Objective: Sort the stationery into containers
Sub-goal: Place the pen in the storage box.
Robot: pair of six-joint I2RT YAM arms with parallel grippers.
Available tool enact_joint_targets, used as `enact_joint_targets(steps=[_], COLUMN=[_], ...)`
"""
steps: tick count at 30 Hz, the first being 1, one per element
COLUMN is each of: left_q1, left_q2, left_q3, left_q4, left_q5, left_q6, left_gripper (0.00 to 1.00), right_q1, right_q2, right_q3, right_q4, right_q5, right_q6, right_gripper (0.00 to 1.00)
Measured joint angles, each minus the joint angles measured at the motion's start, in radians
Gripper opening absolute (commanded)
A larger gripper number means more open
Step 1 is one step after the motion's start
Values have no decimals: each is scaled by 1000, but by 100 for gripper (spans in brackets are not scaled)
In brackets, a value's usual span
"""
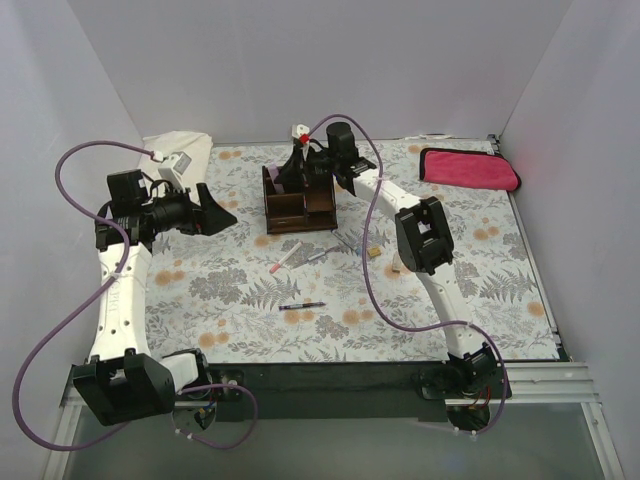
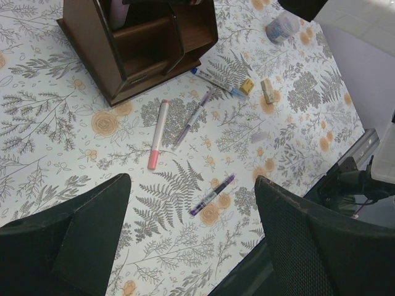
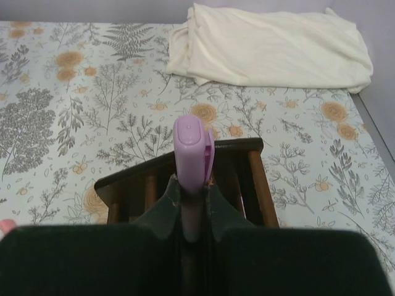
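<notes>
The table is covered by a floral mat (image 1: 250,330) – pale ground, grey ferns, orange blooms – and is closed in by plain white walls (image 1: 300,70) at the back and on both sides. A dark strip (image 1: 320,380) runs along the near edge, between the arm bases. A cream cloth (image 1: 180,150) lies crumpled in the far left corner and a folded magenta cloth (image 1: 470,167) lies in the far right.

The organizer (image 1: 300,200) stands at the far middle of the mat. The right gripper (image 3: 192,203) hangs over it, with its jaws closed tight on a lilac marker (image 3: 192,154). The marker stands upright and its rounded top rises above the fingers. Its lower end is hidden, so whether it is inside a compartment cannot be told.

The left gripper (image 1: 218,210) is raised off the mat, left of the organizer. Its jaws are spread wide and hold nothing.

More stationery lies loose on the mat, in front of the organizer:
- a pink-capped pen (image 2: 157,134) with a grey pen (image 2: 194,117) just beside it
- a dark pen (image 2: 212,194) nearer the arm bases
- a blue-tipped pen (image 2: 216,82) close to the organizer's corner
- two tan blocks (image 2: 248,86) just past the blue-tipped pen's tip
</notes>
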Motion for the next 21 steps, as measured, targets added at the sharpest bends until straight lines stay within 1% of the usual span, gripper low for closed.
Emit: enact_joint_targets(steps=[1, 2, 3, 5, 6, 7, 8, 9, 13, 14, 18, 21], left_q1=[0, 0, 0, 0, 0, 0, 0, 0, 0, 0, 0, 0], left_q2=[0, 0, 0, 2, 3, 5, 6, 9, 21, 24, 24, 19], left_q3=[0, 0, 0, 0, 0, 0, 0, 0, 0, -1, -2, -7], left_q4=[0, 0, 0, 0, 0, 0, -1, -3, -12, -15, -14, -12], left_q5=[0, 0, 2, 3, 3, 2, 0, -8, -68, -85, -109, -99], left_q6=[0, 2, 5, 14, 19, 26, 33, 39, 69, 80, 103, 116], left_gripper=[79, 80, 80, 80, 81, 81, 85, 86, 87, 87, 87, 88], right_q1=[1, 2, 3, 5, 7, 8, 10, 10, 4, 1, -12, -18], right_q2=[11, 16, 16, 16, 16, 14, 9, -2, -92, -137, -287, -371], right_q3=[0, 2, 2, 0, -2, -10, -25, -45, -189, -252, -412, -467], right_q4=[11, 29, 31, 42, 45, 54, 71, 72, 81, 80, 61, 51], right_q5=[-4, -9, -5, 5, 12, 26, 37, 57, 115, 127, 150, 172], right_q6=[0, 0, 0, 3, 2, -2, -11, -21, -65, -76, -117, -140], right_gripper=[4, 10, 22, 31, 37, 40, 42, 46, 55, 57, 59, 60])
